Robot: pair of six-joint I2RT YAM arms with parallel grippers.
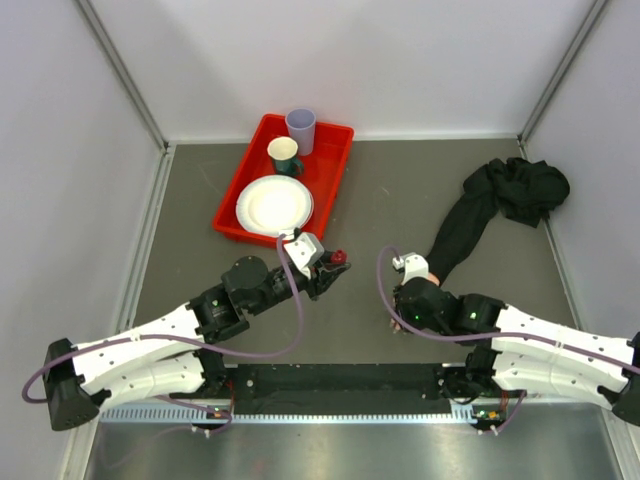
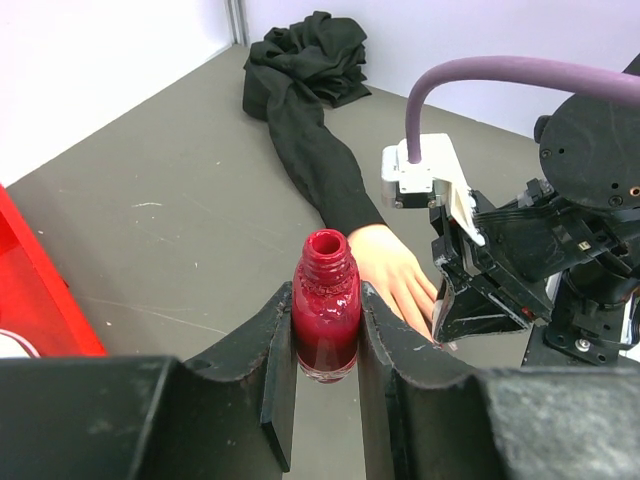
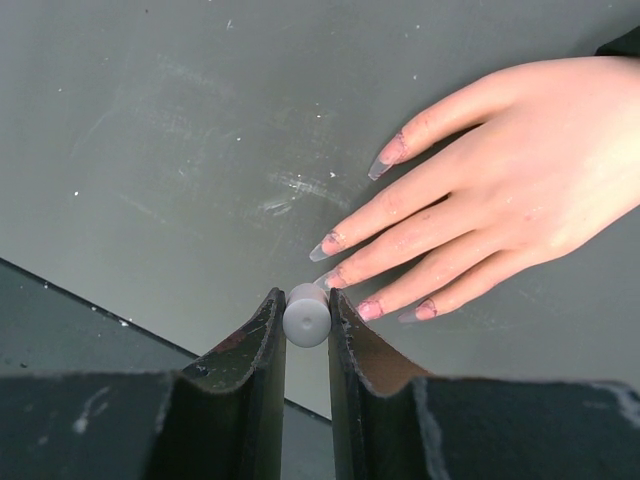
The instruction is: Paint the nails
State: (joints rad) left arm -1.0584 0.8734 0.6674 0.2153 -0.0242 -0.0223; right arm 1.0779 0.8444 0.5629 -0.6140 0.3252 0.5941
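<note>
The skin-coloured mannequin hand (image 3: pixel 520 190) lies palm down, its black sleeve (image 1: pixel 465 225) trailing to the back right. Its nails (image 3: pixel 388 155) are long and pale, with pink-red smears near their bases. My right gripper (image 3: pixel 307 318) is shut on a grey polish cap (image 3: pixel 307 315), end-on, right at a fingertip (image 3: pixel 333 278). The brush below the cap is hidden. My left gripper (image 2: pixel 326 335) is shut on an open, upright bottle of red polish (image 2: pixel 326 310), just left of the hand (image 2: pixel 390 275). From above, the right gripper (image 1: pixel 400 318) covers most of the hand.
A red tray (image 1: pixel 332 160) at the back left holds a white paper plate (image 1: pixel 275 203), a green cup (image 1: pixel 284 155) and a lilac cup (image 1: pixel 301 130). The sleeve ends in a bunched black heap (image 1: pixel 520 188) by the right wall. White walls enclose the grey table.
</note>
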